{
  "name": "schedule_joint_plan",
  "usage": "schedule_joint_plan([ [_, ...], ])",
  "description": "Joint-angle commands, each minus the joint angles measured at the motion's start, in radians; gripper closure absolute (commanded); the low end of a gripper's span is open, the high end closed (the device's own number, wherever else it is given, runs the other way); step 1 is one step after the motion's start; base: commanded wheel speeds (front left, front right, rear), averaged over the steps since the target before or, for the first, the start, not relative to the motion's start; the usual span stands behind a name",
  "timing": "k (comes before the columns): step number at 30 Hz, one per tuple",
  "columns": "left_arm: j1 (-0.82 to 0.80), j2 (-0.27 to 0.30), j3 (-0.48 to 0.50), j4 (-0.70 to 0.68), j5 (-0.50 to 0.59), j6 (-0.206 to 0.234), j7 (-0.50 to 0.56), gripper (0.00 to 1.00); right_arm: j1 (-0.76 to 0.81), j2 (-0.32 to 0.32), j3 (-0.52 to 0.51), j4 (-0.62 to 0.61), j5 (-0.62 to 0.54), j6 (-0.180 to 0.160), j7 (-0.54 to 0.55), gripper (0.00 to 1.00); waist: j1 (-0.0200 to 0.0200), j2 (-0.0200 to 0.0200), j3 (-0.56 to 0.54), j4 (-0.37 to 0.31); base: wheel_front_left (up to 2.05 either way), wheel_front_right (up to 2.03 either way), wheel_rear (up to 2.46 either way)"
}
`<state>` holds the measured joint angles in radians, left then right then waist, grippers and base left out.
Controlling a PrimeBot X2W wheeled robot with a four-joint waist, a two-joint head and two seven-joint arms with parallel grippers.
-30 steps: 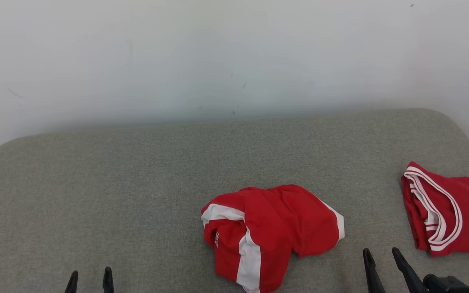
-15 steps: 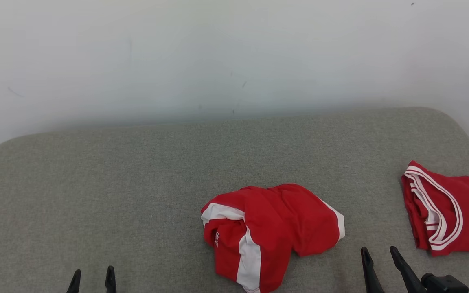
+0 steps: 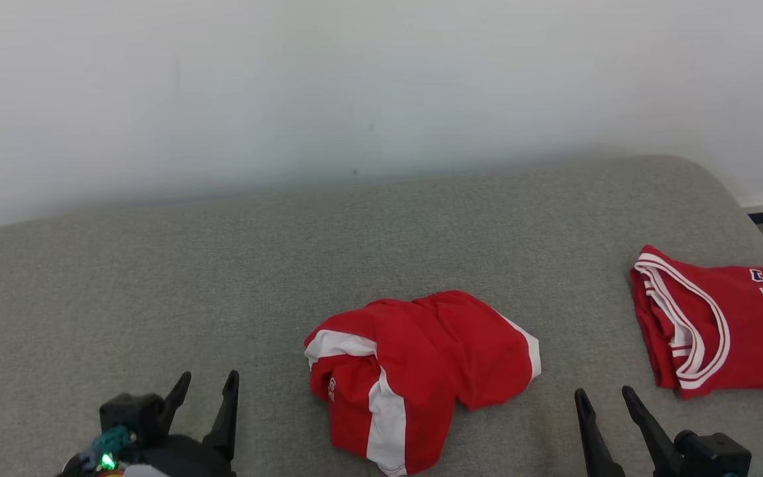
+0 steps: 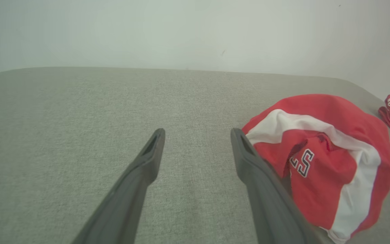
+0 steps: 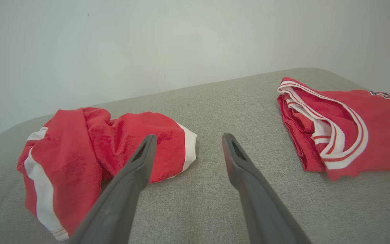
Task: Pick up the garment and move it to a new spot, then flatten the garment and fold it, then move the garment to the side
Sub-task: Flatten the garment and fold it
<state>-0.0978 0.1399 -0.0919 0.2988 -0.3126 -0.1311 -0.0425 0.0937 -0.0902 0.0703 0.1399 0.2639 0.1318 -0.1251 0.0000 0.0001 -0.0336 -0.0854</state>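
At the near left, the left jaws stand wide apart and hold nothing. Their dark fingers (image 3: 226, 414) point out over the bare grey fabric of the worktop (image 3: 156, 278), near the cloth but clear of it. Right of them, close to the near edge and a little right of centre, lies the garment (image 3: 421, 371). It is a red piece with white stripes, probably sports shorts, bunched into a rumpled heap with one end folded under. Further right, the right jaws are also spread wide and empty. Their fingers (image 3: 643, 424) are aimed at the bare strip between the heap and a red jersey (image 3: 719, 324) with white-trimmed openings and dark lettering. The jersey lies neatly doubled at the far right edge, well apart from the heap. Judging from this, the job has barely begun: nothing is gripped and the garment has not been lifted. Carrying it to a new spot, spreading it flat, folding it and setting it aside all remain. The jersey looks like a separate piece that has already been dealt with.
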Motion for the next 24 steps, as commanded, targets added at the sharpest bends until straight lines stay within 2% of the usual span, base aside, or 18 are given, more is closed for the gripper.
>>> schedule_joint_plan([
  [1,-0.05,0.012,-0.012,0.018,-0.036,0.001,0.047,0.0,-0.015,-0.005,0.006,-0.007,0.006,-0.003,0.002,0.0,0.0,-0.0001,0.019,-0.038,0.0,0.0,0.0],
  [8,-0.179,0.052,-0.08,0.13,-0.098,0.001,0.172,0.0,-0.043,-0.01,0.029,-0.012,0.011,-0.003,0.007,0.0,0.0,-0.0001,0.064,-0.147,0.0,0.0,0.0],
  [12,-0.212,0.045,-0.113,0.175,-0.138,0.001,0.202,0.0,-0.052,-0.009,0.021,-0.017,0.011,-0.003,0.001,0.0,0.0,-0.0001,0.09,-0.198,0.0,0.0,0.0],
  [19,-0.237,0.043,-0.171,0.21,-0.171,0.005,0.236,0.0,-0.053,-0.007,0.017,-0.011,0.013,-0.003,-0.006,0.0,0.0,-0.0001,0.108,-0.239,0.0,0.0,0.0],
  [22,-0.245,0.039,-0.176,0.244,-0.157,0.036,0.251,0.0,-0.058,-0.004,0.024,-0.008,0.015,-0.003,-0.007,0.0,0.0,-0.0001,0.106,-0.249,0.0,0.0,0.0],
  [24,-0.252,0.038,-0.174,0.273,-0.141,0.081,0.268,0.0,-0.065,-0.003,0.03,-0.007,0.016,-0.003,-0.006,0.0,0.0,-0.0001,0.102,-0.253,0.0,0.0,0.0],
])
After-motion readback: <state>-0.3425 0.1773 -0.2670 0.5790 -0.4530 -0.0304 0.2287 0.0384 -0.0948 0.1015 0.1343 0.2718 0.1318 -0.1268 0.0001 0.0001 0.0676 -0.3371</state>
